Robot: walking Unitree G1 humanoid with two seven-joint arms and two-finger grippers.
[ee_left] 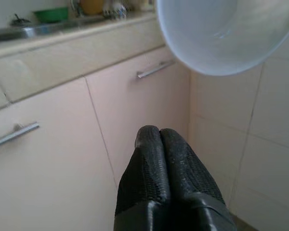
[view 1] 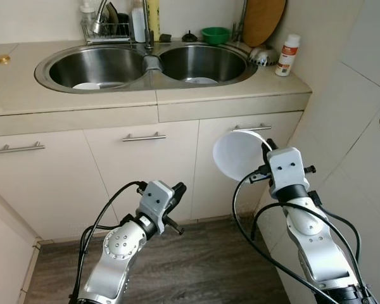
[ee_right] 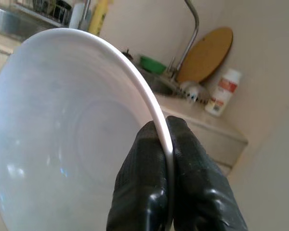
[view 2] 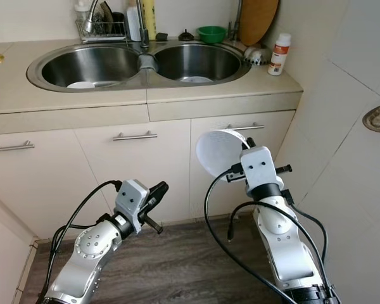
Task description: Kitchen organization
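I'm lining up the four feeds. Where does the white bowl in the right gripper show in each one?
Left eye view: white bowl, centre-right, before the cabinet doors, above the right arm.
Right eye view: the bowl, just right of centre.
Left wrist view: the bowl, top right corner.
Right wrist view: the bowl, rim pinched in the right gripper.
Shared landmark: the green bowl behind the sink.
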